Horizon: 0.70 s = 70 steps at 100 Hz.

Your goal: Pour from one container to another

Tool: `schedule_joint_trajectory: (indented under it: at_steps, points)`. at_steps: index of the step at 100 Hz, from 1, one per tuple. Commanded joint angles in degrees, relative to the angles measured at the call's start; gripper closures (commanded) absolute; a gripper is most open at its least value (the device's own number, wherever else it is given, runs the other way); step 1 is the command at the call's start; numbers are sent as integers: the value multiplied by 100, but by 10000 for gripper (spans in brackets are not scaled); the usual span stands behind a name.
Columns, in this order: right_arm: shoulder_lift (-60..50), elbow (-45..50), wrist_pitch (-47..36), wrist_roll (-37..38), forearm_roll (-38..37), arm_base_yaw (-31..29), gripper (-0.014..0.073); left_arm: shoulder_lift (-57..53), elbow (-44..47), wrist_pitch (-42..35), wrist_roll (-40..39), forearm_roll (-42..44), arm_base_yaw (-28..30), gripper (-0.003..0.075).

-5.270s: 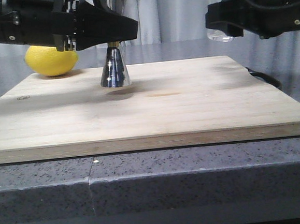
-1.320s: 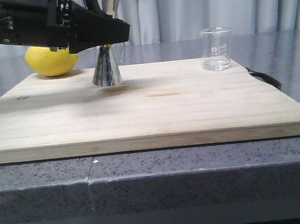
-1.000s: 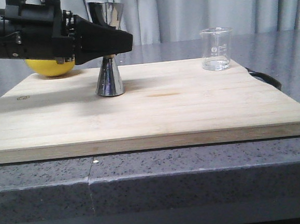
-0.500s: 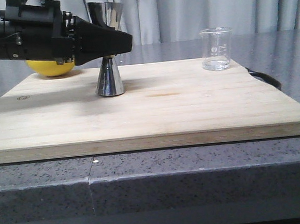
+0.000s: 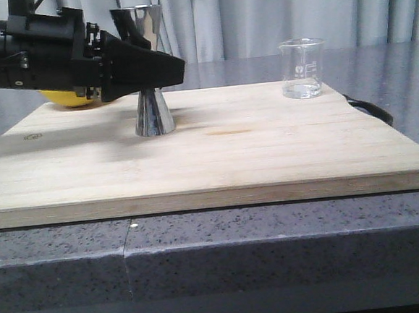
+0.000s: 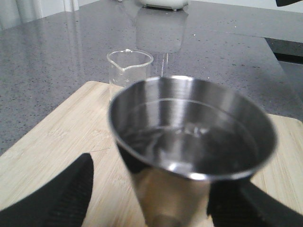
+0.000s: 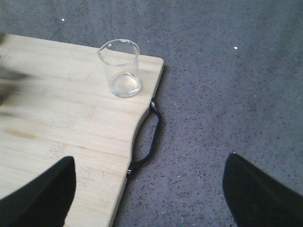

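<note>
Your left gripper (image 5: 160, 67) sits around the waist of the tall shiny steel hourglass jigger (image 5: 151, 103), standing on the pale wooden board (image 5: 216, 152); grip unclear; its wrist view alone shows liquid inside; the small clear glass beaker (image 5: 303, 68) stands free at the far right corner; your right gripper (image 7: 147, 198) is spread wide, empty.
</note>
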Motion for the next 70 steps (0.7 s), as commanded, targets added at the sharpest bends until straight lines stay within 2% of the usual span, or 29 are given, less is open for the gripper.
schedule_joint_trajectory:
  at_steps: [1,22,45,59,70]
  points:
    - [-45,-150,-418,-7,-12,-42,21,-310,-120,574,-83,-282,19,235]
    - [-45,-150,-358,-7,-12,-42,21,-747,-120,-279,-745,373,19,235]
    - [-45,-150,-152,-7,-33,-42,21,-1517,-120,-1305,-2055,2233,19,235]
    - [-45,-161,197,-7,-89,-42,21,-2073,-120,-1515,-3283,3481,19,236]
    - [-45,-161,420,-7,-113,-42,21,-2598,-120,-1547,-4668,4535,19,236]
